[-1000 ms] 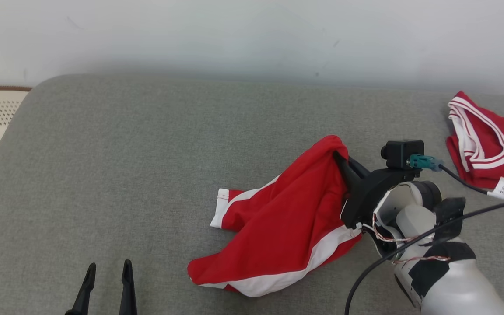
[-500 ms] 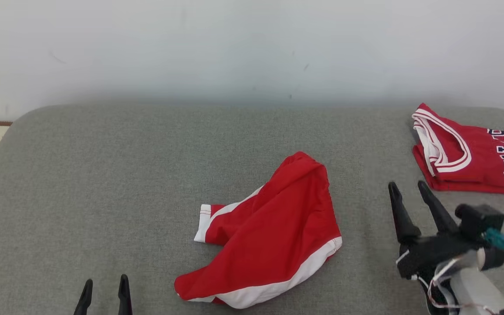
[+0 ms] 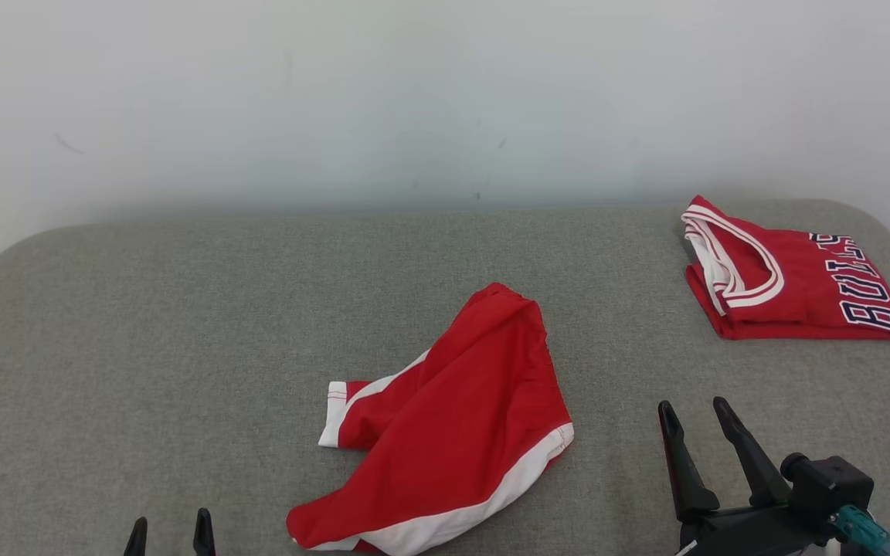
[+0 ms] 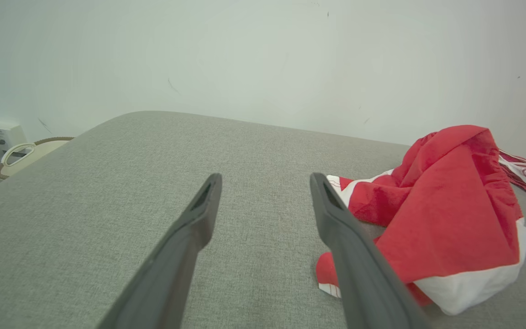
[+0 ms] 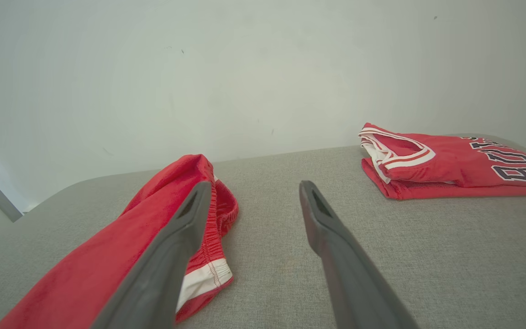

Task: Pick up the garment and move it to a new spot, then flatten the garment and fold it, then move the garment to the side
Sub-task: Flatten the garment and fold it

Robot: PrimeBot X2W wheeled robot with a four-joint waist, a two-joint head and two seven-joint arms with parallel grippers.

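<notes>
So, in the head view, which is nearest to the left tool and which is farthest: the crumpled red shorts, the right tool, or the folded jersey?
From the left tool:
1. crumpled red shorts, just to its right.
2. right tool, at the lower right.
3. folded jersey, far right at the back.

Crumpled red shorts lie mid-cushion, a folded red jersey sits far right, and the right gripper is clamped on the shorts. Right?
No: the right gripper is open and apart from the shorts, as the head view shows. The shorts are crumpled, and the folded jersey sits far right.
</notes>
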